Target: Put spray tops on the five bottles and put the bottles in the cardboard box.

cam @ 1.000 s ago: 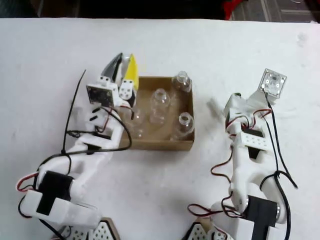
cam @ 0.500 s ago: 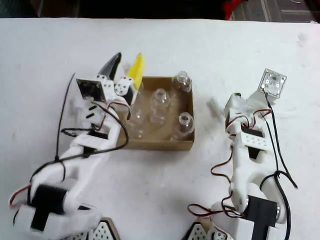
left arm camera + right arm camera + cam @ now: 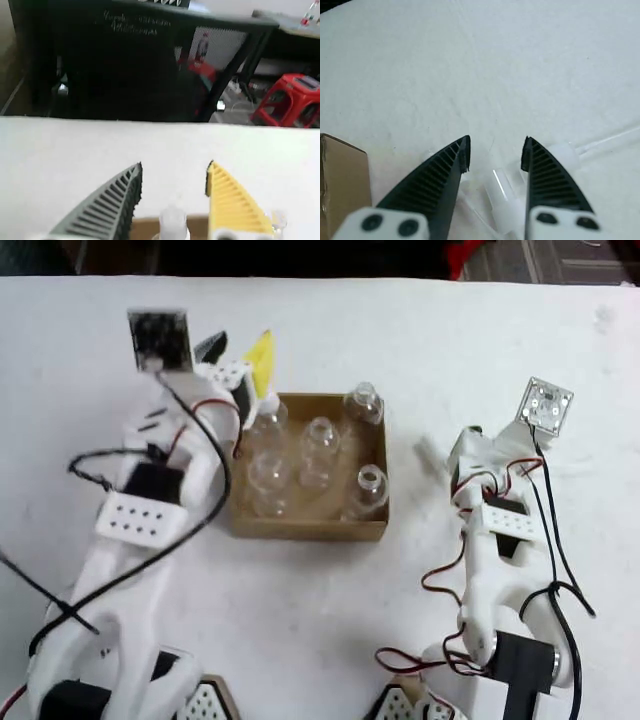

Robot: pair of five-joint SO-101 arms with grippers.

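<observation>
Bottles, five of clear plastic, stand in the cardboard box at the middle of the surface in the high view, their necks apparently bare. The left claw hangs released over the box's far left corner, just beside the nearest bottle, holding nothing. From the left wrist, the grey and yellow fingers stand apart, with one bottle just below the gap and the box rim beside it. From the right wrist, the right claw is likewise released and empty, and small white spray tops lie on the surface under and between its fingers, one trailing a thin tube. The tops look light and stiff with a bendy tube, so a pinch across the collar seems safer than one on the tube. The bottles are probably light, thin-walled and slippery, easy to tip or squash, so the stiffer neck looks like the place to hold
</observation>
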